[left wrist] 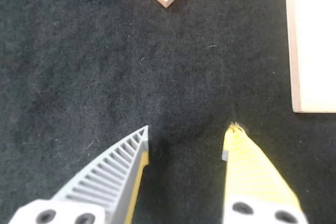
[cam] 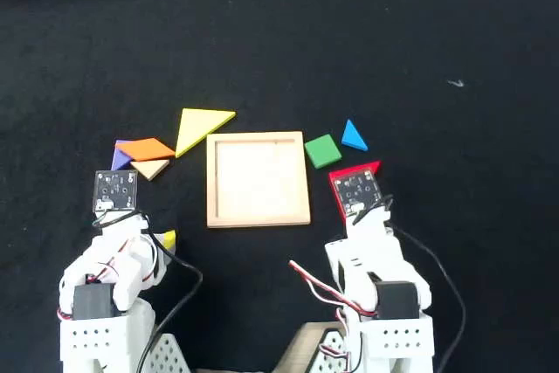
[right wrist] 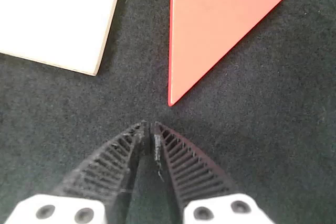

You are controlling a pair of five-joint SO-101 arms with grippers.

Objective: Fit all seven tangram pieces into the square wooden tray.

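Well, my left pincer is partly open. It has one grey finger and one yellow finger, and it holds nothing. Black cloth shows between them. It sits close to the near corner of the square wooden tray, on the left arm's side, and does not touch it.

My right pincer is shut tight. Its two black fingers press together with nothing in between. Its tips point at the sharp corner of the red triangle but stay a little apart from it. That triangle lies flat just beside the tray, on the right arm's side.

The tray's floor is bare wood. Just beyond the tray's far right corner lie the green square and the blue triangle. The yellow triangle lies by the tray's far left corner. Farther out on that side, the orange piece, the purple piece and the tan triangle lie bunched together.
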